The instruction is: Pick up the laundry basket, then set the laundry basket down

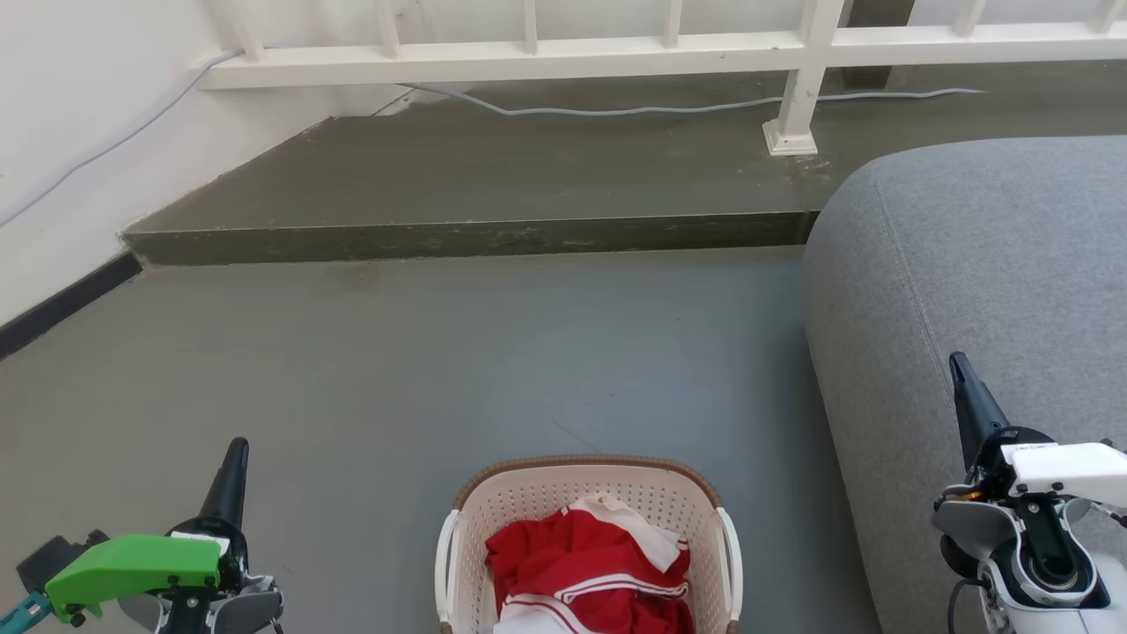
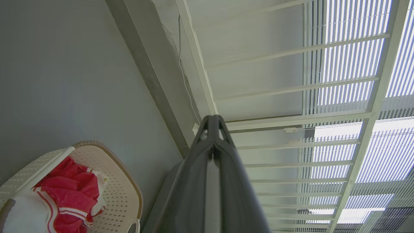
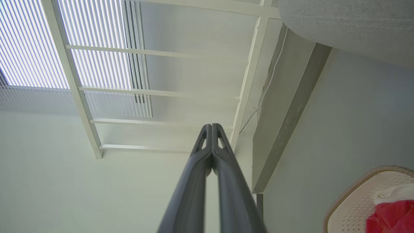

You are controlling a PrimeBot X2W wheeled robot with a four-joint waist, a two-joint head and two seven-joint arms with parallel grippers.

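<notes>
Sitting on the floor [image 1: 440, 370], the laundry basket [image 1: 528, 493] holds red clothes [image 1: 581, 563]; the left gripper [image 1: 236, 451] and right gripper [image 1: 959, 365], one each side, are pressed together, empty, apart from it; that fits before lifting or after setting down; either way, don't bump it.

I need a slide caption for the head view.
Laundry basket with red clothes on floor between shut left tool and right tool, beside a sofa.

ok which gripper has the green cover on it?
The left gripper, at the head view's lower left: a green cover sits at its base. The right gripper, by the grey sofa, has a white cover.
</notes>
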